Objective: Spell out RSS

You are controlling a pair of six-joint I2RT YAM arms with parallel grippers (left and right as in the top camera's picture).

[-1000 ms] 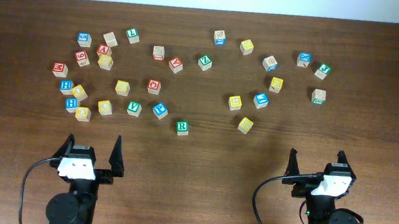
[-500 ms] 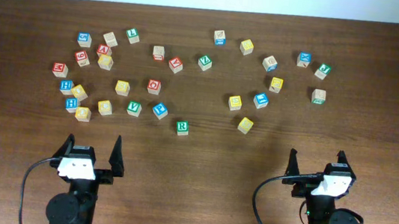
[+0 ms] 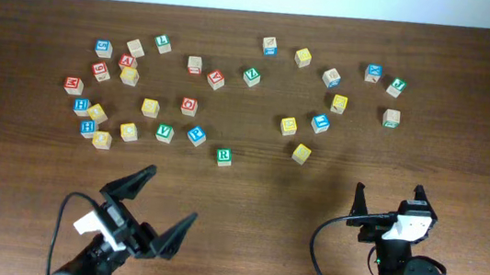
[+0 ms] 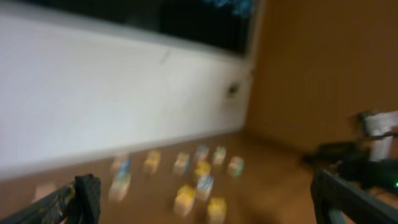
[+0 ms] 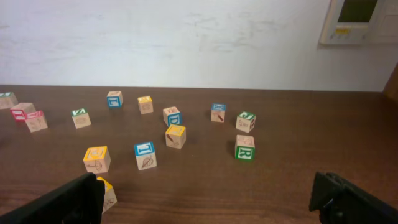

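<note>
A cube with a green R on its top lies near the table's middle, in front of the other cubes. Another cube with a green R on its side shows in the right wrist view. Several yellow cubes lie about, such as one yellow cube and another; I cannot read an S on any. My left gripper is open and empty, turned toward the upper right, below and left of the R cube; its wrist view is blurred. My right gripper is open and empty at the front right.
Many letter cubes in red, blue, green and yellow lie scattered in a left cluster and a right cluster across the far half of the brown table. A white wall stands behind.
My left arm has swung and turned to the right, its open fingers now pointing diagonally toward the table's middle. The right arm and the cubes have not moved.
</note>
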